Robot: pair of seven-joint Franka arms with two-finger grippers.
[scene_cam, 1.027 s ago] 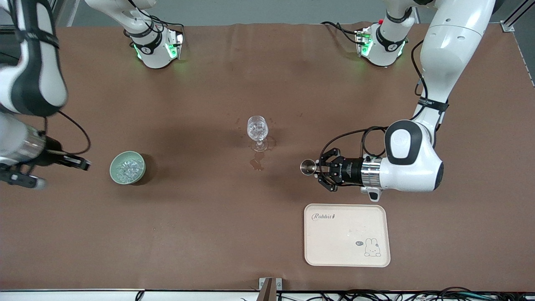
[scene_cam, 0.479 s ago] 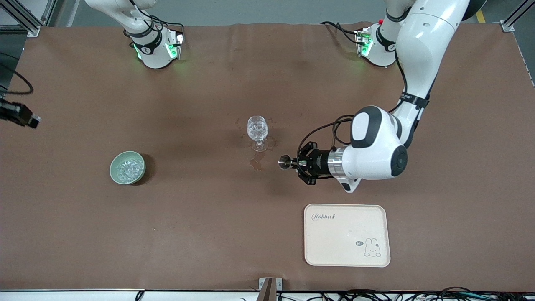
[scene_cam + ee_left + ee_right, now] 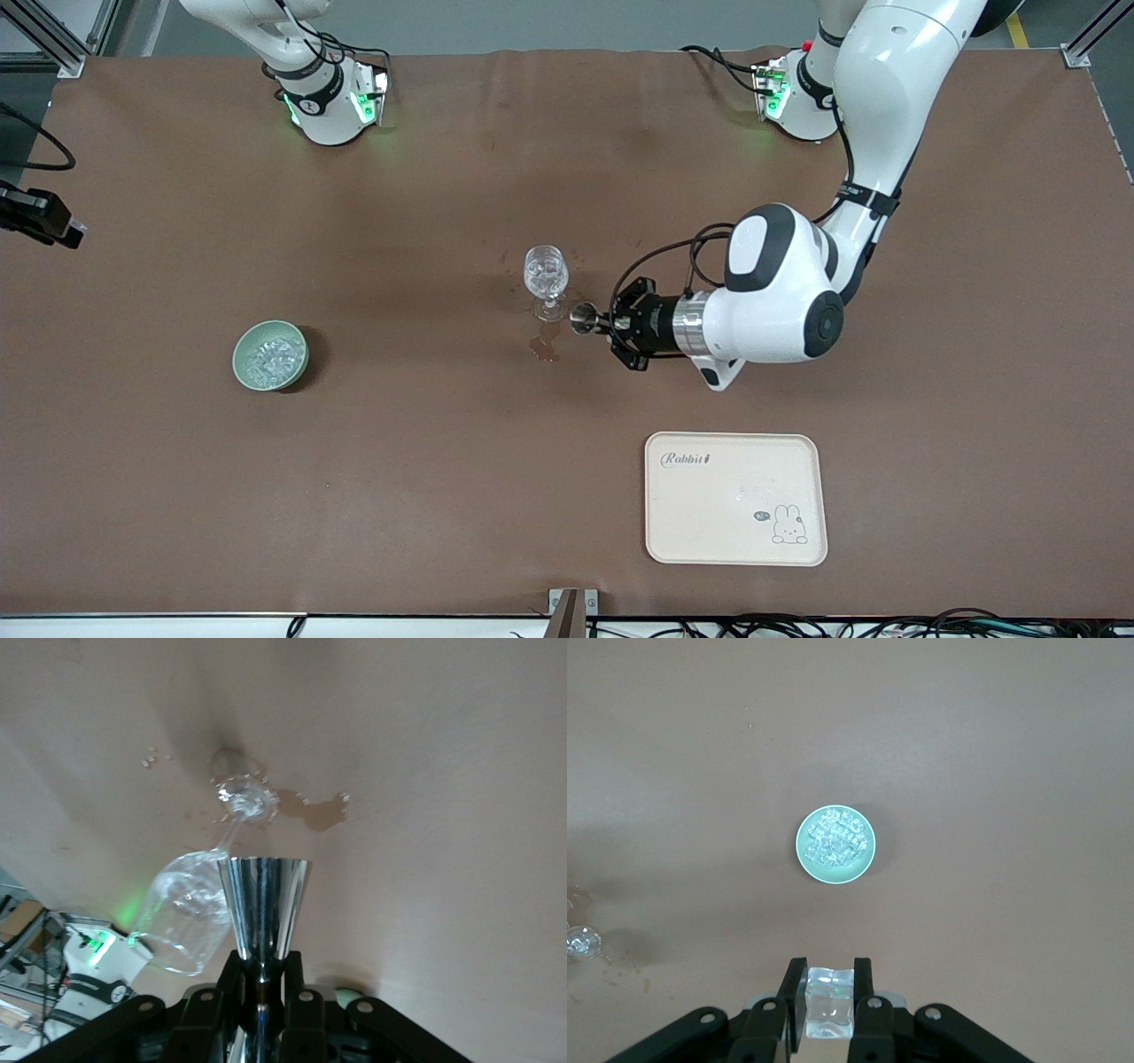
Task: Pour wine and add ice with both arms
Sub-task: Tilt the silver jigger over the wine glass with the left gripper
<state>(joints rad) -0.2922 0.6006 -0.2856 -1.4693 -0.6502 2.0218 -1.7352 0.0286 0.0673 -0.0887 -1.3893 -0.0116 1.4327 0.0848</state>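
My left gripper (image 3: pixel 611 324) is shut on the waist of the silvery jigger (image 3: pixel 583 318) that holds the wine. The jigger (image 3: pixel 262 904) sticks out past the fingertips of the left gripper (image 3: pixel 262 970), mouth toward the clear stemmed glass (image 3: pixel 545 275), close beside it. No liquid shows. My right gripper (image 3: pixel 829 979) hangs high over the pale green bowl (image 3: pixel 836 843), shut on one clear chunk of ice (image 3: pixel 829 997). More ice (image 3: pixel 268 357) fills the bowl (image 3: pixel 244 368). In the front view the right gripper (image 3: pixel 66 232) shows only at the right arm's end of the table.
A dark wet stain (image 3: pixel 543 346) lies on the brown cloth just nearer the front camera than the glass foot. A cream rabbit tray (image 3: pixel 735 532) lies near the front edge toward the left arm's end. Both arm bases (image 3: pixel 332 106) (image 3: pixel 802 97) stand along the back edge.
The left gripper has carried the jigger across to just beside the glass. The right arm has swung up and away from beside the bowl, out to the view's edge.
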